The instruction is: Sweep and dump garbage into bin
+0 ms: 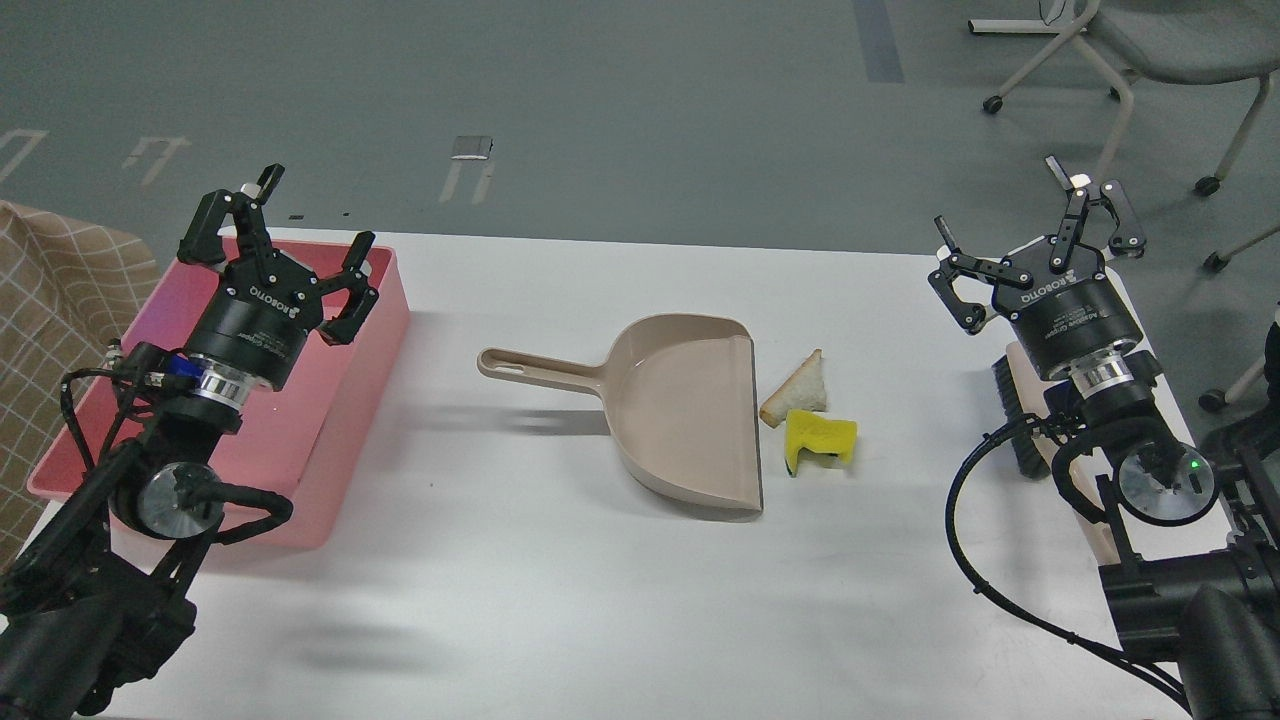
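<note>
**Both claws up and empty, garbage sitting mid-table**

So the garbage is two pieces: one bread slice point(798, 388), a white triangle with brown crust, and one yellow sponge chunk point(820, 440) just in front of it, the two touching or nearly so. Both lie on the white table point(560, 600) right at the open mouth of the one beige dustpan point(672, 410), on its right side. The dustpan handle points left.

Neither piece is anywhere close to a claw. The right gripper point(1040, 215) hangs over the far right part of the table, well apart from the garbage and further right, fingers spread wide, holding nothing. The left gripper point(275, 225) is way over on the left, hovering above the far end of the one pink bin point(345, 400), fingers also spread apart and empty. The dustpan sits between it and the garbage.

One brush point(1012, 420) with dark bristles lies at the right edge of the table, mostly hidden under the right arm.

Beyond the table, a grey chair point(1150, 40) on casters stands on the floor at far right.
</note>
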Robot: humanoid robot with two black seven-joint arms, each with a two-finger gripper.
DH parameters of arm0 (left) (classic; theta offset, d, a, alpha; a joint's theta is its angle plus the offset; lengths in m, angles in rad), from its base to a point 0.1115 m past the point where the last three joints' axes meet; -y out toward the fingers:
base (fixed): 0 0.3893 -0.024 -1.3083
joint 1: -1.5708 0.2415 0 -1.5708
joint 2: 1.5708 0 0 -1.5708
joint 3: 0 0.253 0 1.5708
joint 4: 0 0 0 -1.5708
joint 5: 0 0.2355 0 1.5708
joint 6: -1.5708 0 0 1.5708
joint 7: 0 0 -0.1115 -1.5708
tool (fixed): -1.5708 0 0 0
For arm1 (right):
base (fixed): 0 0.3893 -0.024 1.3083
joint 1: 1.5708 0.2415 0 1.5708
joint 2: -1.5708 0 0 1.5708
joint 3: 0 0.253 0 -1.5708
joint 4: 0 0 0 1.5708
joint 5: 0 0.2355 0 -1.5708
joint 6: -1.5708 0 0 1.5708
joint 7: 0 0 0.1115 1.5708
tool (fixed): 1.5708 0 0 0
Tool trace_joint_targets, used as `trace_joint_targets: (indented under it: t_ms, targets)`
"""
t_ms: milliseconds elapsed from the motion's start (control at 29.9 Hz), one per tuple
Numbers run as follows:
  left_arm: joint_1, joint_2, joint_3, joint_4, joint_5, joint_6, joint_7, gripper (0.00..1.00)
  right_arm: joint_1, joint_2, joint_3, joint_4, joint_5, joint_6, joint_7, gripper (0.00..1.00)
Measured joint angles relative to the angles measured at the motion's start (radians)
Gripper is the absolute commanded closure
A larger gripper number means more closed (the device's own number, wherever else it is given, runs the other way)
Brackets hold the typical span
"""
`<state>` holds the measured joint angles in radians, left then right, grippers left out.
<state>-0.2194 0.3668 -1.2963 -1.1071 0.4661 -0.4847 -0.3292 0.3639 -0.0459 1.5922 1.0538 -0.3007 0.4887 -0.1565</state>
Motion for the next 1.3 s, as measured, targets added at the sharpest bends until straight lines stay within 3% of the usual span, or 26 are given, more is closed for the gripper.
trace_joint_targets:
  t_ms: [1304]
  targets:
    - [0.0,0.0,0.0,0.0,0.0,-0.002,-0.001,0.02,-0.002,0.0,0.0,0.0,0.0,0.0,0.0,0.0]
